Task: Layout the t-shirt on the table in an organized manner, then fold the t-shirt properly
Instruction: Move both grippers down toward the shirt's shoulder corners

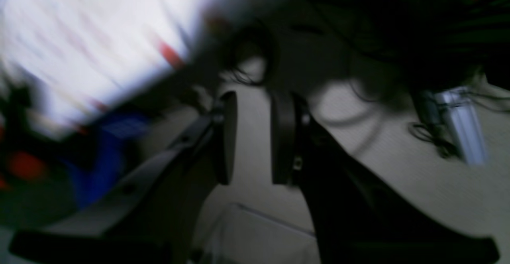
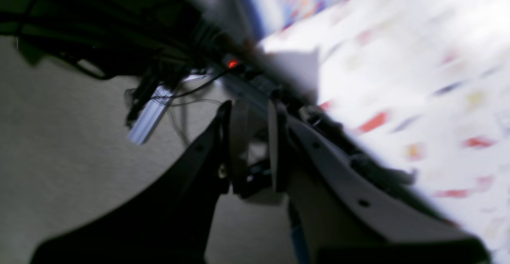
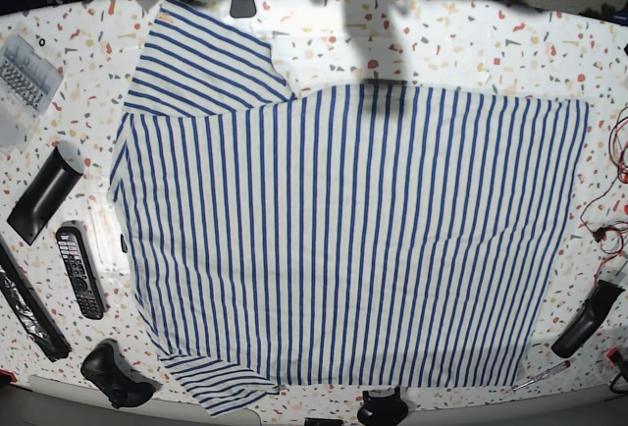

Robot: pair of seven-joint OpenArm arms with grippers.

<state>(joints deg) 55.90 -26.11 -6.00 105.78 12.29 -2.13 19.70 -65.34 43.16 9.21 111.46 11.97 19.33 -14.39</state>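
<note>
The t-shirt [image 3: 343, 239], white with thin blue stripes, lies spread flat on the speckled table [image 3: 461, 43]. One sleeve lies at the upper left [image 3: 196, 58] and the other at the lower left [image 3: 211, 382]. Both grippers show in part at the top edge of the base view. In the left wrist view my left gripper [image 1: 253, 136] is held off the table edge over the grey floor, its jaws a little apart and empty. In the right wrist view my right gripper [image 2: 255, 148] is also beside the table edge, its jaws a little apart and empty. Both wrist views are blurred and neither clearly shows the shirt.
Left of the shirt lie a remote [image 3: 78, 271], a black block [image 3: 44, 195], a long black bar [image 3: 29, 298] and a game controller [image 3: 118, 375]. A grey keypad [image 3: 25, 68] sits at the far left. A black object [image 3: 586, 320] and red cables [image 3: 613, 210] lie at the right edge.
</note>
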